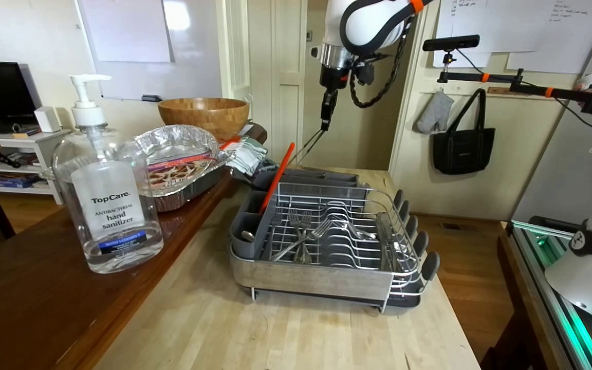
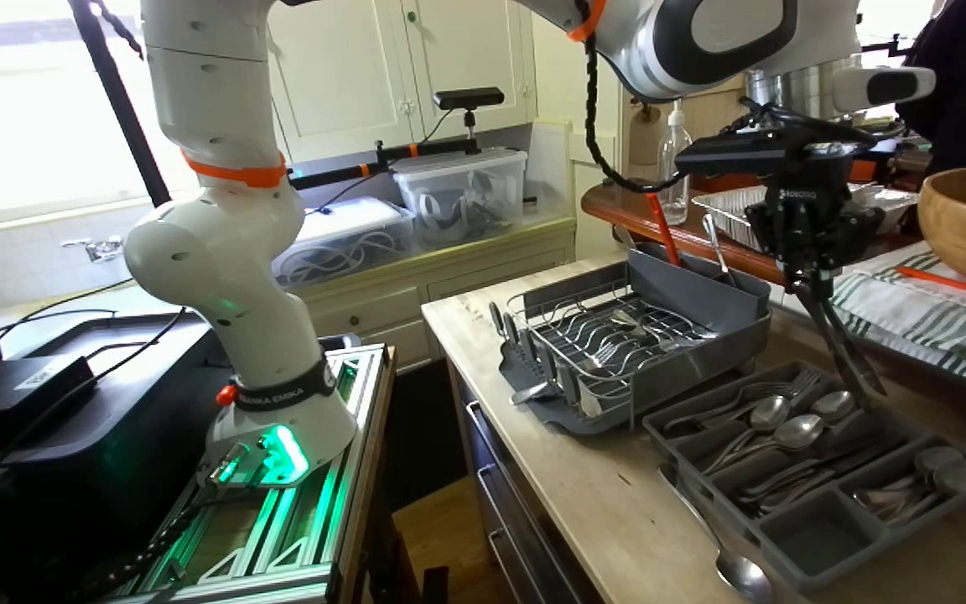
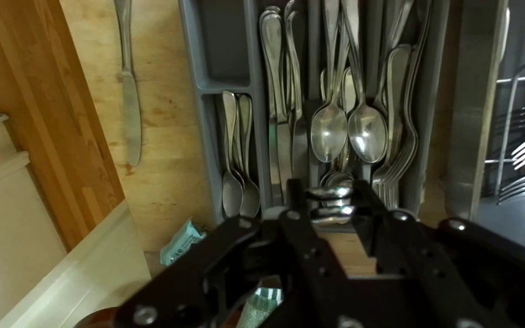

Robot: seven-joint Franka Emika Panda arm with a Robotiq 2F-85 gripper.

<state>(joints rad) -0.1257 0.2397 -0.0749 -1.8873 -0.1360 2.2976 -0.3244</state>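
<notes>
Across the pale wooden counter (image 2: pixel 609 495), see in an exterior view a grey dish rack (image 2: pixel 684 369) farther left, with forks (image 2: pixel 605 356) inside, and a grey cutlery tray (image 2: pixel 823 533) nearer and to the right. Find the gripper (image 3: pixel 330 193) above the tray's far right side, closed on a slender two-pronged metal thing (image 2: pixel 833 342) slanting down to the right; cannot identify more exactly. Note also spoons (image 2: pixel 797 432) in the tray and a loose spoon (image 2: pixel 743 575) on the counter, near left of the tray.
</notes>
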